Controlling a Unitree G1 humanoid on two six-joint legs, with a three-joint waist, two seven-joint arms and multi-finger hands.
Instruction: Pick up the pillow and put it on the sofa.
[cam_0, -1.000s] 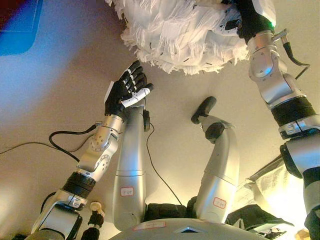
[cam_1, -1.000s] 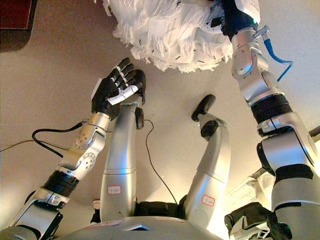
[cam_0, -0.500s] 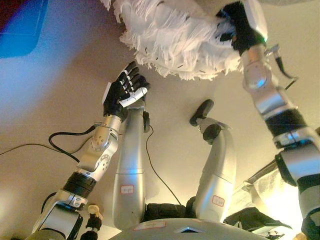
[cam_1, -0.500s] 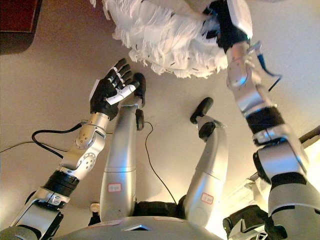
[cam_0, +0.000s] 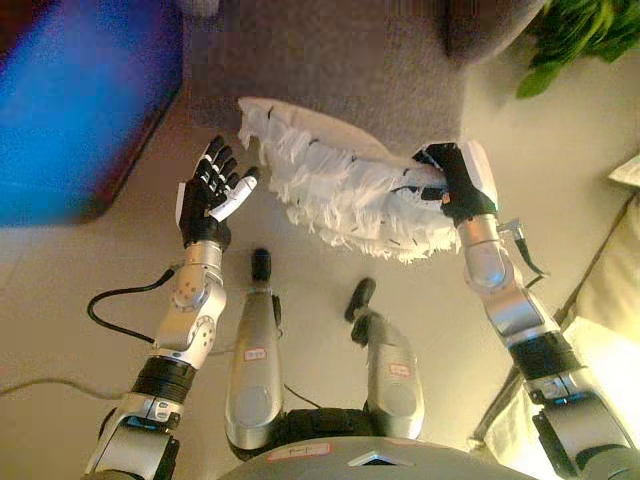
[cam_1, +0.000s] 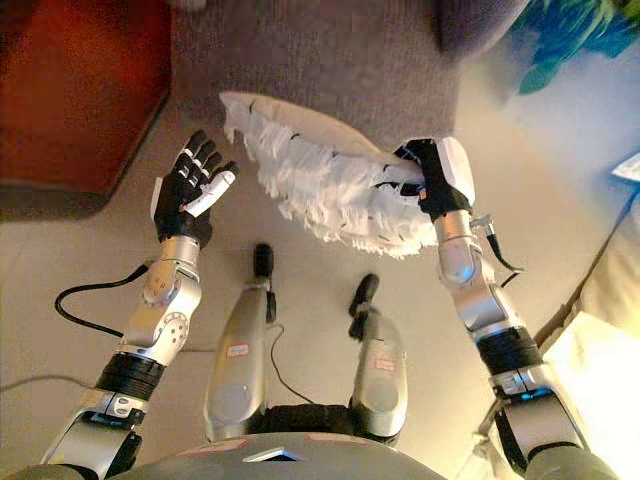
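Observation:
A white pillow (cam_0: 330, 180) with a shaggy fringe hangs in the air in front of a grey sofa (cam_0: 330, 60). My right hand (cam_0: 452, 182) is shut on the pillow's right end and holds it up off the floor. My left hand (cam_0: 208, 190) is open, fingers straight, just left of the pillow's left corner and apart from it. The same scene shows in the right eye view, with the pillow (cam_1: 320, 175) held by my right hand (cam_1: 430, 178) and my left hand (cam_1: 187, 187) open beside it.
A dark reddish-brown cabinet (cam_1: 80, 90) stands at the left beside the sofa. A green plant (cam_0: 575, 35) is at the top right. Pale cloth or cushion (cam_0: 610, 280) lies at the right edge. Beige floor (cam_0: 60, 290) spreads below.
The camera has tilted up, bringing the sofa into view. My right hand has lifted the pillow off the floor toward the sofa. My left hand stays open beside it.

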